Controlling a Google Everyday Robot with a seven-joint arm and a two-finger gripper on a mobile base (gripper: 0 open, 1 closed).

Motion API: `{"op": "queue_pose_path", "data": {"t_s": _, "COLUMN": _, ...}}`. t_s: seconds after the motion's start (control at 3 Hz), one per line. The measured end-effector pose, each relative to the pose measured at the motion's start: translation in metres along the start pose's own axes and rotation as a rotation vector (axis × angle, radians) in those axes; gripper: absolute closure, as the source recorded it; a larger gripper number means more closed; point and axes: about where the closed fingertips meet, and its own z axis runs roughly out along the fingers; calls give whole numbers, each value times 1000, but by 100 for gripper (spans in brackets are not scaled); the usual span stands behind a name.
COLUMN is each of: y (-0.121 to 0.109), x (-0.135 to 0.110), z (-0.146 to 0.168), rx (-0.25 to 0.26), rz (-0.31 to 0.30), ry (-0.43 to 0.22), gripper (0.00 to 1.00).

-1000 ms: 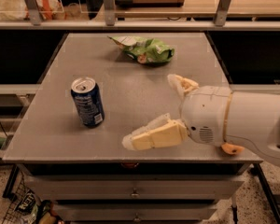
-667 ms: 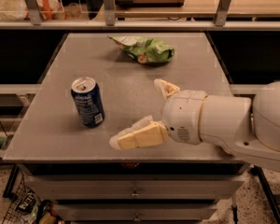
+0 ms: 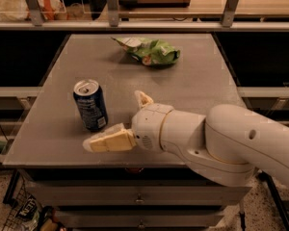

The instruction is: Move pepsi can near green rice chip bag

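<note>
Surface (image 3: 197, 85): grey, flat, dim shelving behind.
Can (image 3: 90, 105): upright, front left; probably light, stiff, slick; grip across mid-body.
Bag (image 3: 151, 51): far edge, well apart from can.
Claw (image 3: 113, 120): spread wide, empty, just right of can.

Glossy metal is noted on dark blue pepsi can (image 3: 90, 107), crinkled shiny film on green rice chip bag (image 3: 151, 52). Smooth cream plastic gripper (image 3: 112, 120) is seen just beside can.
</note>
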Motion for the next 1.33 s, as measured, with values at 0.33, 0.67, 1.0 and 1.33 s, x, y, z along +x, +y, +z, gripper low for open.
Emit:
{"op": "queue_pose_path", "data": {"t_s": 0.33, "y": 9, "x": -10, "z": 31, "rx": -37, "rz": -1, "ry": -63, "gripper": 0}}
{"op": "queue_pose_path", "data": {"t_s": 0.67, "y": 17, "x": -22, "z": 54, "rx": -77, "rz": -27, "ry": -119, "gripper": 0}}
{"op": "queue_pose_path", "data": {"t_s": 1.0, "y": 23, "x": -17, "z": 71, "rx": -110, "rz": -70, "ry": -136, "gripper": 18}}
{"op": "queue_pose_path", "data": {"t_s": 1.33, "y": 27, "x": -11, "z": 77, "rx": -134, "rz": -110, "ry": -156, "gripper": 42}}
